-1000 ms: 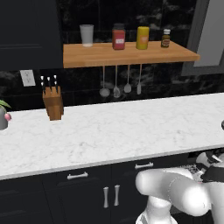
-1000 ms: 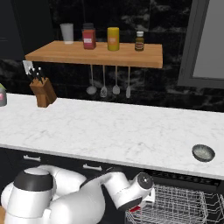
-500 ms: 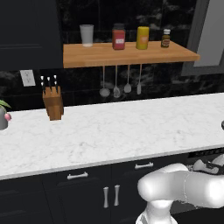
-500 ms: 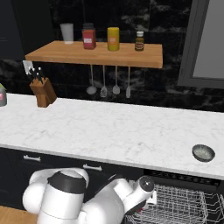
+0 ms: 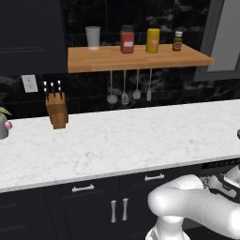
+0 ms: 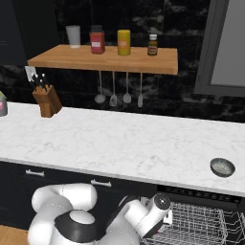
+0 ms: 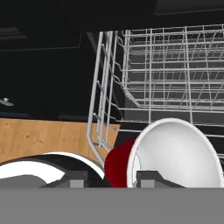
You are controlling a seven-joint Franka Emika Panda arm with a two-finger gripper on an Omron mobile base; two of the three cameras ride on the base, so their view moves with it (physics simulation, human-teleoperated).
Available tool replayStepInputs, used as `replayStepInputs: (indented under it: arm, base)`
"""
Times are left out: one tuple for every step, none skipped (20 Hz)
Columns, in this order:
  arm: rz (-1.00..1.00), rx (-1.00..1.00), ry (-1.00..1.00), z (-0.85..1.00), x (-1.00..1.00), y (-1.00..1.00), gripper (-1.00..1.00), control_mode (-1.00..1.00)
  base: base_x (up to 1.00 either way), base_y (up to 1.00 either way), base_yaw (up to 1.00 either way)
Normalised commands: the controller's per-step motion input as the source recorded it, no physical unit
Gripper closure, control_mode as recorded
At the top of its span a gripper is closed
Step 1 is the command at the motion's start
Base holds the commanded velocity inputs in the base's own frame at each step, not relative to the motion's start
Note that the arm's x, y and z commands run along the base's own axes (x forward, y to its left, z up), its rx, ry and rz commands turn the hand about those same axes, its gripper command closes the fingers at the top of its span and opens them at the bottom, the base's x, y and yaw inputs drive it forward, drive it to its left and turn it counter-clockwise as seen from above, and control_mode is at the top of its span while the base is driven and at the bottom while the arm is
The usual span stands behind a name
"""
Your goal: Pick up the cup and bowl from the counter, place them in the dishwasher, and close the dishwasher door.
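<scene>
In a rendered kitchen, the robot arm reaches low beside the open dishwasher (image 6: 201,225), where a red cup (image 7: 168,153) with a white inside lies tilted right in front of the gripper (image 7: 109,179), its mouth turned toward the camera. The two dark finger tips stand apart at either side of the cup's base, but whether they press on it or have just let go cannot be told from the hand view. Beyond the cup and above it, the grey wire rack (image 7: 175,74) of the dishwasher stretches away, with a strip of wooden floor (image 7: 43,135) off to the gripper's left.

The step in hand appears to be setting the cup into the rack. Up on the marble table (image 6: 119,143), well above and to the right of the gripper, the small grey bowl (image 6: 222,167) waits near the front edge. The next move likely calls for drawing the gripper clear of the rack wires, rising to the table and closing on the bowl's rim.
</scene>
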Motion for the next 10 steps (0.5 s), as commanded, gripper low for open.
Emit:
replayStepInputs:
  arm:
    - [0.0,0.0,0.0,-0.03,0.0,0.0,-1.0,-1.0]
    - [0.0,0.0,0.0,-0.03,0.0,0.0,-1.0,-1.0]
    - [0.0,0.0,0.0,-0.02,0.0,0.0,-1.0,-1.0]
    - [0.0,0.0,0.0,0.0,0.0,0.0,-1.0,-1.0]
    - [0.0,0.0,0.0,0.0,0.0,-0.07,-1.0,-1.0]
    - [0.0,0.0,0.0,0.0,0.0,-0.21,-1.0,-1.0]
    - [0.0,0.0,0.0,0.0,0.0,-0.28,-1.0,-1.0]
    - [-0.04,0.0,0.02,0.0,0.0,-0.32,-1.0,-1.0]
    - [-0.05,0.0,0.05,0.01,0.1,-0.34,-1.0,-1.0]
    - [-0.04,0.0,0.08,0.03,0.16,-0.36,-1.0,-1.0]
  base:
    - [0.0,0.0,0.0]
    - [0.0,0.0,0.0]
    - [0.0,0.0,0.0]
    - [0.0,0.0,0.0]
    - [0.0,0.0,0.0]
    - [0.0,0.0,0.0]
    - [0.0,0.0,0.0]
    - [0.0,0.0,0.0]
    - [0.0,0.0,0.0]
    - [0.0,0.0,0.0]
